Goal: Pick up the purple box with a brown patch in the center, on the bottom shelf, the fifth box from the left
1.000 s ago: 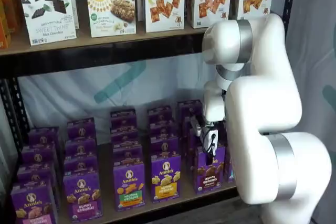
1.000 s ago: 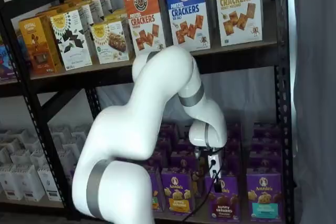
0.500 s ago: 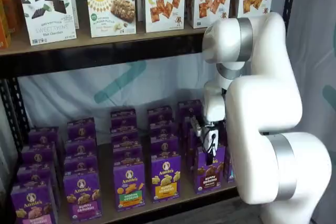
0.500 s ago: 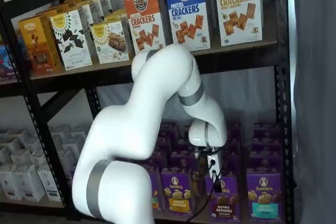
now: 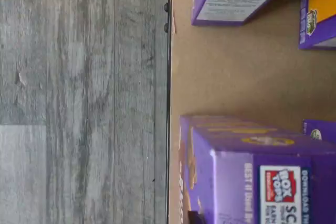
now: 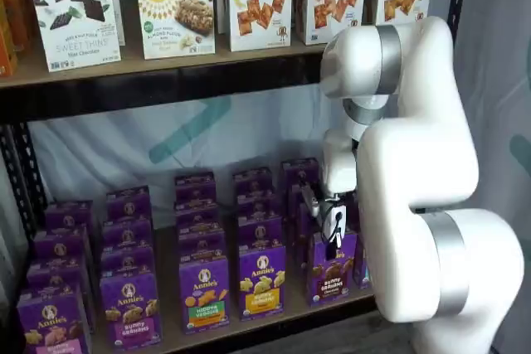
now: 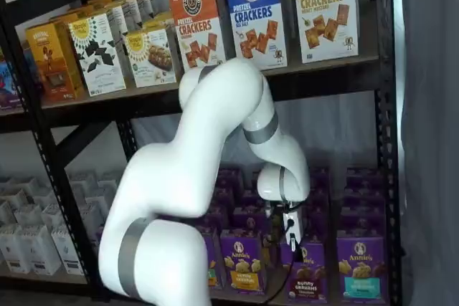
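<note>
1. The white arm [image 6: 415, 180] is reaching down in front of the rack; its wrist is hanging over the front row of the bottom shelf [image 6: 274, 314] in both shelf views.
2. The gripper [image 6: 331, 238] is sitting at the top edge of the purple box [image 6: 329, 271]. In a shelf view its white body [image 7: 290, 226] is hanging just above the same carton [image 7: 308, 275].
3. The purple box is standing upright at the front edge of the bottom shelf, brown band facing out. To one side the purple carton with the yellow-green label [image 6: 262, 281] is standing just beside it; on the other side, in a shelf view, a purple carton with a teal label [image 7: 360, 269] is standing beside it.
4. Fingers: the black parts are showing only as a dark patch against the carton top. No gap and no clear clamp is showing, so I cannot tell whether they are open or closed on the box.
5. A black cable [image 7: 284, 274] is trailing down from the gripper across the shelf front.
6. The wrist view is showing the tan shelf board [image 5: 236, 72], its black front rail [image 5: 169, 98], grey plank floor [image 5: 79, 98] beyond it, and a purple carton top with a Box Tops mark [image 5: 262, 177]. Which carton that is, I cannot tell.
7. The upper shelf is carrying cracker boxes [image 6: 260, 2], well apart from the gripper.
</note>
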Robot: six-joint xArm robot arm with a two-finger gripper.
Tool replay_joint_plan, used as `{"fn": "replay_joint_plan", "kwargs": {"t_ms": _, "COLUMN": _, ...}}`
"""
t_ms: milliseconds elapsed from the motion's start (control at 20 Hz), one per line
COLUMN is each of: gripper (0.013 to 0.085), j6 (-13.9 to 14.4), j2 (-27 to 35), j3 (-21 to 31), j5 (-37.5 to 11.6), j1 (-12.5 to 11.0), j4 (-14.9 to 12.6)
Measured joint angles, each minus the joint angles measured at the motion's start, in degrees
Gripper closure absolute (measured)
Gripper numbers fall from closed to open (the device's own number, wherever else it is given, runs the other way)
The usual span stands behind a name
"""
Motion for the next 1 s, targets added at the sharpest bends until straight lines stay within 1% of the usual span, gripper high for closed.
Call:
{"fn": "replay_joint_plan", "kwargs": {"t_ms": 50, "gripper": 0.065, "j6": 0.0, "j2": -0.1, "j3": 0.0, "j5": 0.3, "j1": 0.0, "j4": 0.0}}
{"fn": "replay_joint_plan", "kwargs": {"t_ms": 100, "gripper": 0.069, "j6": 0.1, "j2": -0.2, "j3": 0.1, "j5": 0.6, "j1": 0.0, "j4": 0.0}}
{"fn": "replay_joint_plan", "kwargs": {"t_ms": 150, "gripper": 0.069, "j6": 0.1, "j2": -0.2, "j3": 0.2, "j5": 0.7, "j1": 0.1, "j4": 0.0}}
{"fn": "replay_joint_plan", "kwargs": {"t_ms": 200, "gripper": 0.073, "j6": 0.0, "j2": -0.3, "j3": 0.4, "j5": 0.5, "j1": 0.1, "j4": 0.1}}
{"fn": "replay_joint_plan", "kwargs": {"t_ms": 350, "gripper": 0.073, "j6": 0.1, "j2": -0.6, "j3": 1.0, "j5": -0.3, "j1": 0.2, "j4": 0.1}}
{"fn": "replay_joint_plan", "kwargs": {"t_ms": 500, "gripper": 0.073, "j6": 1.0, "j2": -1.2, "j3": 2.0, "j5": -0.4, "j1": 0.3, "j4": -0.7}}
{"fn": "replay_joint_plan", "kwargs": {"t_ms": 650, "gripper": 0.073, "j6": 1.0, "j2": -2.6, "j3": 3.7, "j5": -0.4, "j1": 0.6, "j4": -0.5}}
{"fn": "replay_joint_plan", "kwargs": {"t_ms": 750, "gripper": 0.073, "j6": 1.5, "j2": -3.8, "j3": 5.4, "j5": -0.6, "j1": 0.7, "j4": -0.8}}
{"fn": "replay_joint_plan", "kwargs": {"t_ms": 1000, "gripper": 0.073, "j6": 4.4, "j2": -9.3, "j3": 12.9, "j5": -2.5, "j1": 1.0, "j4": -3.6}}
